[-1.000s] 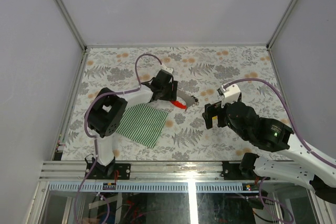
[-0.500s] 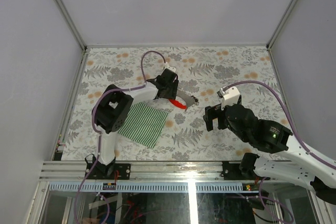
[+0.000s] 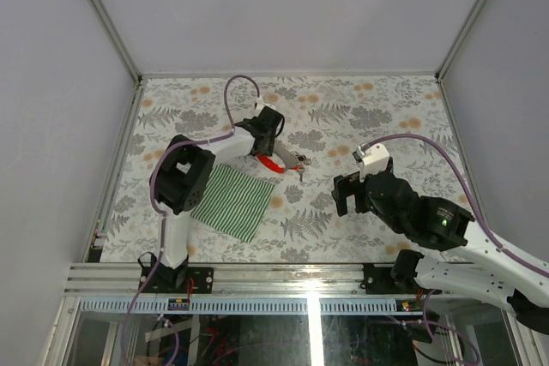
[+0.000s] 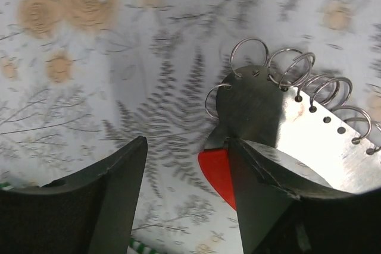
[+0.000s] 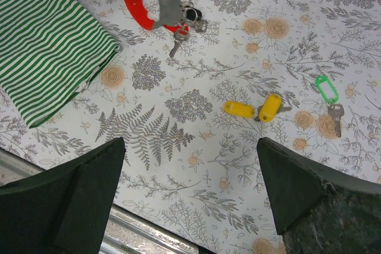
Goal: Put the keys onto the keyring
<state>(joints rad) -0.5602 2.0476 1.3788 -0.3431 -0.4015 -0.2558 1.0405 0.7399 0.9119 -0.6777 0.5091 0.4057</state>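
Note:
The keyring (image 3: 273, 163) lies just right of the striped cloth, a red curved strap (image 5: 136, 8) joined to a grey metal plate (image 4: 262, 108) edged with several wire rings. A few small keys (image 5: 183, 25) hang at its end. My left gripper (image 4: 187, 144) is low over it with the jaws apart. The red strap (image 4: 217, 171) lies against the inner side of the right finger (image 4: 268, 200), with bare tablecloth across the rest of the gap. Loose keys lie apart: two with yellow tags (image 5: 239, 109) (image 5: 269, 106), one with a green tag (image 5: 326, 87). My right gripper (image 5: 190, 144) hangs wide open and empty above the table.
A green-and-white striped cloth (image 3: 232, 201) lies at the left front, its corner close to the keyring. The table's metal front rail (image 5: 137, 236) runs below my right gripper. The left arm's purple cable (image 3: 233, 92) loops above the keyring.
My left gripper has swung left toward the cloth, and the keyring has slid left with it. The right gripper has hardly moved.

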